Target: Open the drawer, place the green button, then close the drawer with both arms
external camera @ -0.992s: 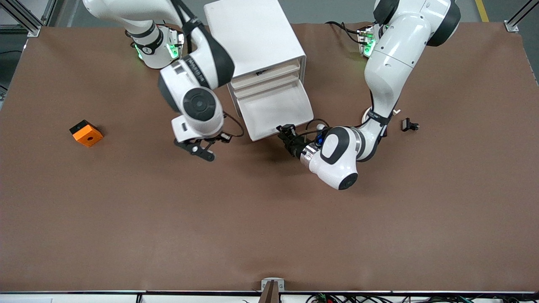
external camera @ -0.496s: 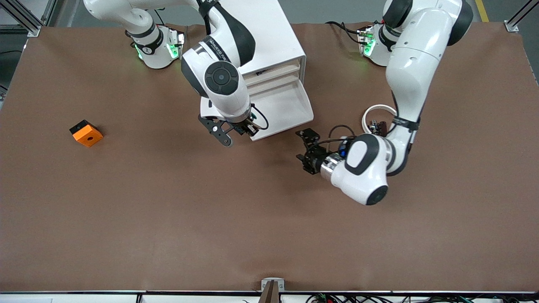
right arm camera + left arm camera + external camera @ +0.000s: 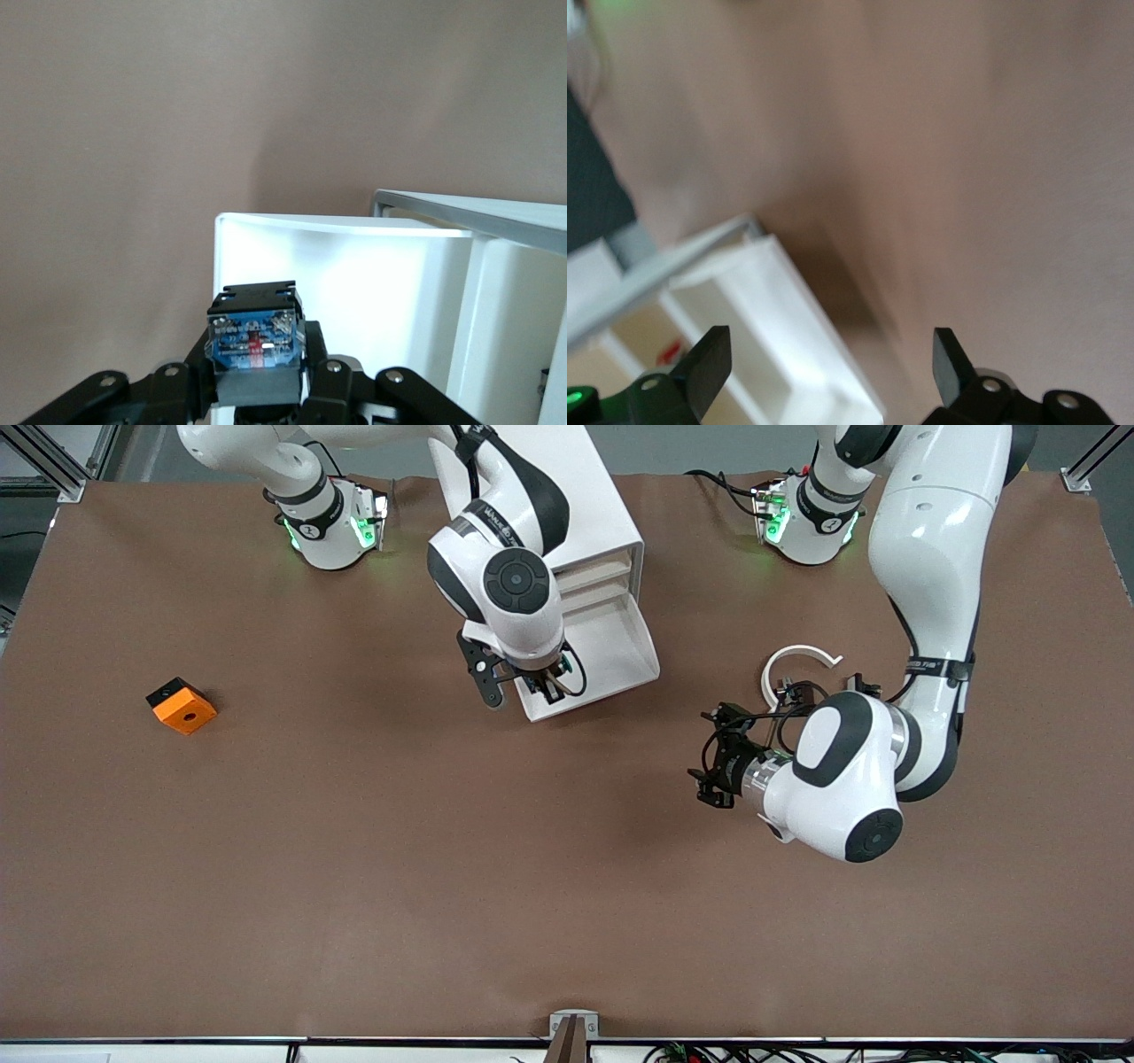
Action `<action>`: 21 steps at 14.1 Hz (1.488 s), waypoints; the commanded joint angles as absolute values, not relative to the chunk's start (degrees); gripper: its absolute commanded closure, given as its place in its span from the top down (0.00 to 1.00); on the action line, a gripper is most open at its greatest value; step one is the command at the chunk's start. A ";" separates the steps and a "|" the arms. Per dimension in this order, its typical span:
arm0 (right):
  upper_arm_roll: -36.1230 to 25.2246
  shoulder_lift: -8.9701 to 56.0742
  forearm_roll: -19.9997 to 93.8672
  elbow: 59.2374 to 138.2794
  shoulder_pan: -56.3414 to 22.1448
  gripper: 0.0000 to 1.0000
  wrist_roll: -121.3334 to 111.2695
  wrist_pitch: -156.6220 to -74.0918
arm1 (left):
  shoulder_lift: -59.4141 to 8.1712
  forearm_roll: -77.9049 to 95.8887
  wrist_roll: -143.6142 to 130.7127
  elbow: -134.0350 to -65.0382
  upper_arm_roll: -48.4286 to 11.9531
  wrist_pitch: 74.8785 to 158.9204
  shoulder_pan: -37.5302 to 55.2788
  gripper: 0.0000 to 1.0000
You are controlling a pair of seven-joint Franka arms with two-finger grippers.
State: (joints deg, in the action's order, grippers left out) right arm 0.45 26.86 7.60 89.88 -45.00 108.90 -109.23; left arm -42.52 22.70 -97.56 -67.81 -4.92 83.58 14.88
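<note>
While the drawer stands pulled out: its white tray (image 3: 611, 657) juts from the cabinet (image 3: 549, 505) toward the front camera.
Surface: brown mat (image 3: 443, 868) covers the table, faintly creased; metal frame posts stand at its corners.
Right gripper (image 3: 542, 684): over the drawer's front edge, jaws clamped on the button (image 3: 252, 347).
Left gripper (image 3: 716, 757): over bare mat toward the left arm's end, jaws wide apart and empty.
Orange cube (image 3: 181, 705): on the mat toward the right arm's end.
White curved band (image 3: 797, 666): lies beside the left arm.
</note>
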 commanded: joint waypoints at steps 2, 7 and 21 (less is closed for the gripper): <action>-0.18 26.80 8.26 91.67 -47.72 0.00 111.70 -109.69 | -39.73 12.06 -89.07 -68.03 -4.48 83.76 15.82 1.00; -0.17 28.47 8.44 93.69 -50.36 0.00 112.15 -113.11 | -36.39 4.24 -66.65 -68.55 -4.30 84.29 15.29 1.00; -0.17 32.69 10.11 93.78 -54.31 0.21 112.32 -117.25 | -24.71 -0.53 -57.04 -93.75 -8.44 113.08 15.82 1.00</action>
